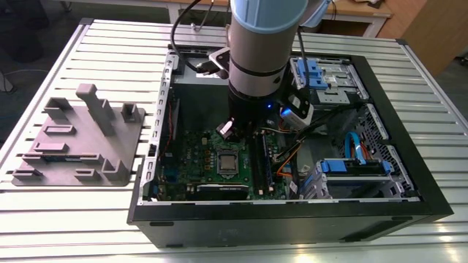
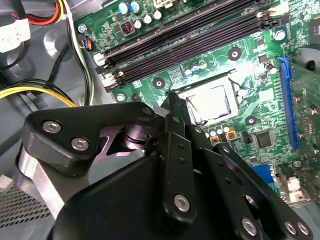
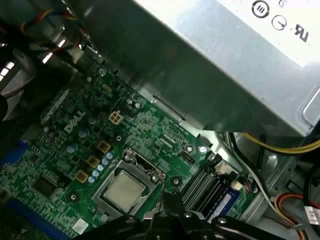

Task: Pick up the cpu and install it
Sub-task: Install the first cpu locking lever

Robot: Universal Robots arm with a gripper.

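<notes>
The cpu [image 1: 228, 163] lies flat in the socket of the green motherboard [image 1: 197, 145] inside the open computer case. Its silvery-beige top shows in both wrist views [image 2: 210, 102] [image 3: 124, 190]. My gripper [image 1: 238, 131] hangs above the board, just off the cpu toward the case's far side and apart from it. In the second wrist view the black fingers [image 2: 176, 130] run together to one tip, so the gripper [image 2: 177, 102] is shut with nothing held. That tip also pokes into the first wrist view, where the gripper [image 3: 167, 200] sits beside the socket frame [image 3: 150, 172].
Black memory slots [image 2: 190, 37] run beside the socket. A silver power supply [image 3: 225, 60] looms over the board, with yellow and red cables [image 2: 30, 92] nearby. Blue drive brackets [image 1: 351, 164] fill the case's right in the exterior view. A grey plastic tray [image 1: 80, 139] stands outside on the left.
</notes>
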